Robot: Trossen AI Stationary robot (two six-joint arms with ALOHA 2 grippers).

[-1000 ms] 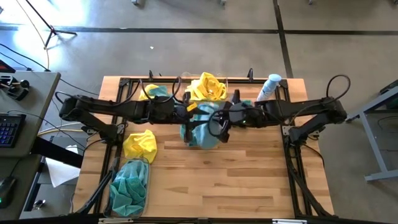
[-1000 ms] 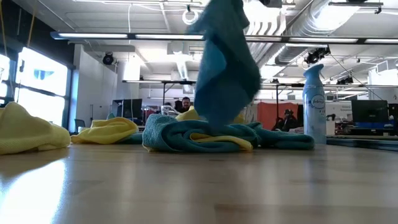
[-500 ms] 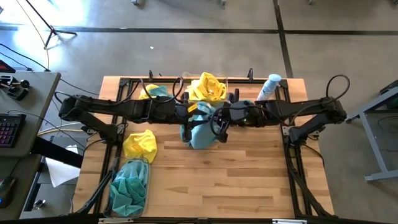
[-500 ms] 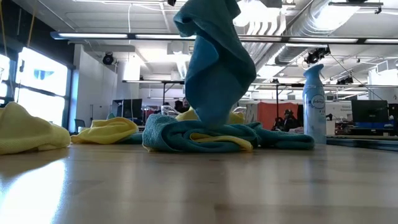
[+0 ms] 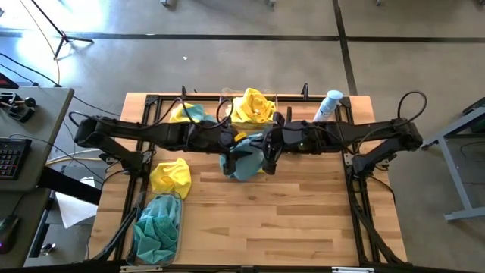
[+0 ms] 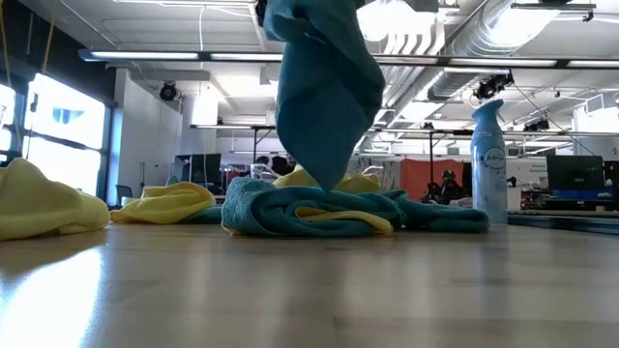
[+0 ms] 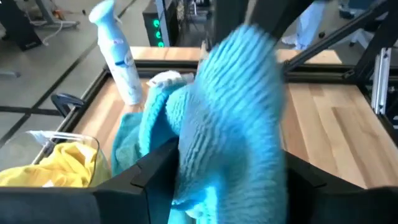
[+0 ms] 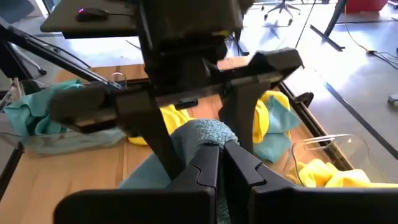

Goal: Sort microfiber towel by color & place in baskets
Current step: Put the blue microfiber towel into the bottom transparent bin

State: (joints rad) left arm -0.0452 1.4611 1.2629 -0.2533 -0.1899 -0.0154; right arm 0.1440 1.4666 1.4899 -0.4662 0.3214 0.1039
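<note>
Hanging cloth: a teal towel [image 6: 324, 97] is suspended above the mid-table pile, its lower end reaching the heap.
Table: wooden top [image 5: 288, 220] framed by dark rails, with both arms meeting over its middle.
Left gripper: [image 7: 217, 180] positioned at the hanging teal towel, fingers about half open on either side of the cloth; from the left wrist view the cloth fills the gap between them, and contact cannot be judged.
Right gripper: [image 8: 221, 152] fingers pinched together on the top of the teal towel, facing the left gripper just across from it.
Teal basket: clear bin [image 5: 158, 227] at the table's near left corner, filled with teal cloth.
Yellow basket: clear bin [image 5: 253, 106] at the far edge, holding yellow cloth.
Pile: mixed teal and yellow towels [image 6: 319, 213] on the table below the grippers.
Loose yellow towel: [image 5: 170, 176] on the table just beside the teal basket.
Far-left cloths: yellow and teal towels [image 5: 186, 113] near the far rail.
Spray bottle: [image 5: 327, 106] upright at the far right, well apart from the grippers.
</note>
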